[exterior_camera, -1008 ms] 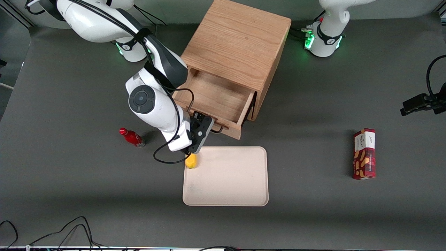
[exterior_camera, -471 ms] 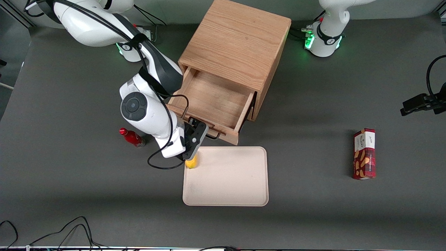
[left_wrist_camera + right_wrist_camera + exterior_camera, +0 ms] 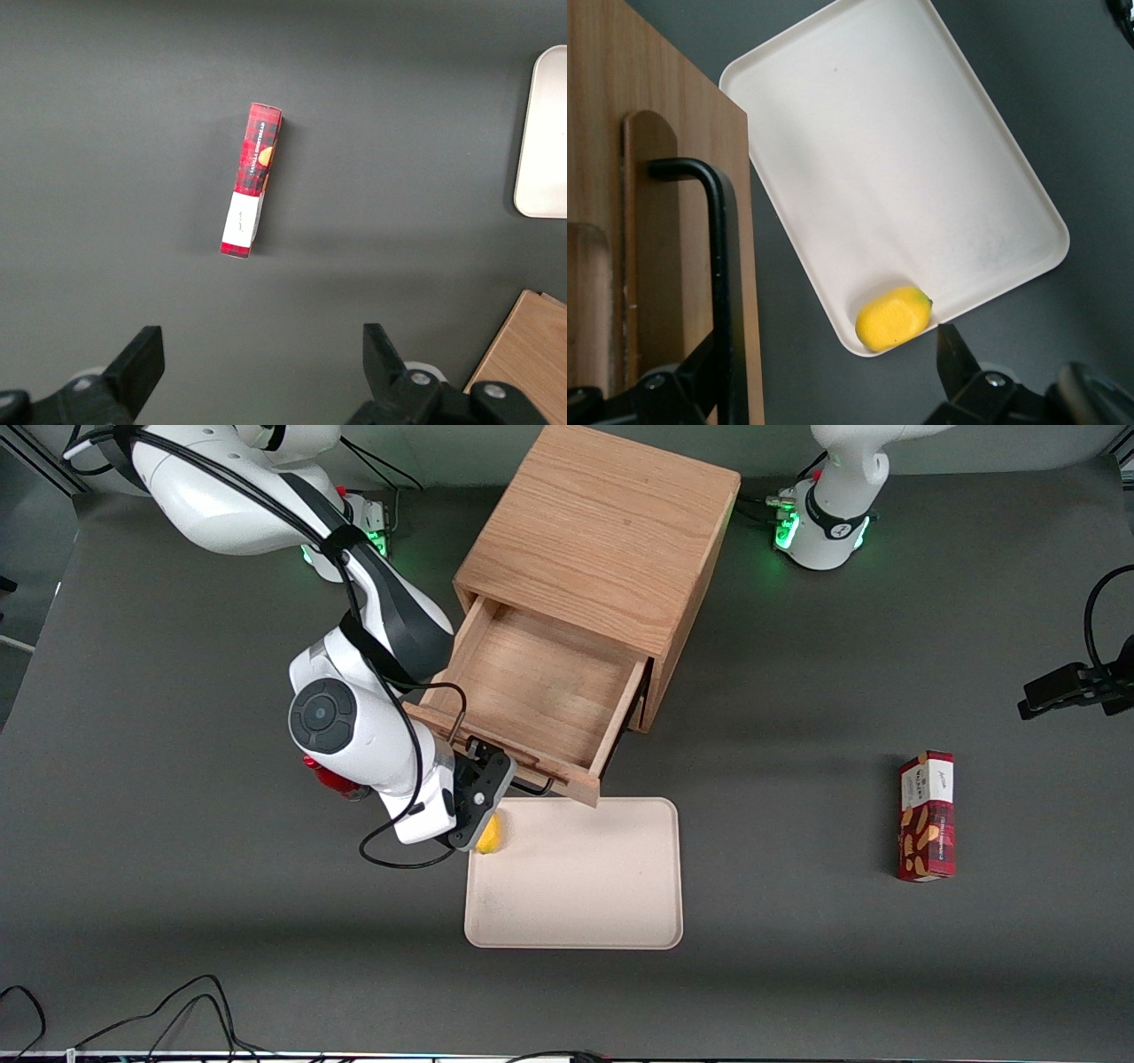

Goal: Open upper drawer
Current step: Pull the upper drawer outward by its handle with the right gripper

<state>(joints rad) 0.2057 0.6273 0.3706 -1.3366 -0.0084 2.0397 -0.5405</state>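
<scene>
The upper drawer (image 3: 532,682) of the oak cabinet (image 3: 602,531) stands pulled far out, and its inside is bare. Its black wire handle (image 3: 534,786) is on the drawer front, nearest the front camera. My gripper (image 3: 483,784) is at that handle, high above the tray's edge. In the right wrist view the handle bar (image 3: 722,266) runs along the drawer front (image 3: 620,177) and lies against the inner side of one finger. The gripper (image 3: 824,376) is open wide, its fingers far apart. The lower drawer is hidden under the open one.
A beige tray (image 3: 602,886) lies on the table in front of the drawer, with a yellow lemon (image 3: 489,834) in its corner under my wrist (image 3: 893,317). A red bottle (image 3: 330,779) is partly hidden by my arm. A red box (image 3: 927,815) lies toward the parked arm's end.
The drawer has slid farther out toward the front camera and the tray. My gripper has moved with the handle the same way, and my arm now covers part of the red bottle.
</scene>
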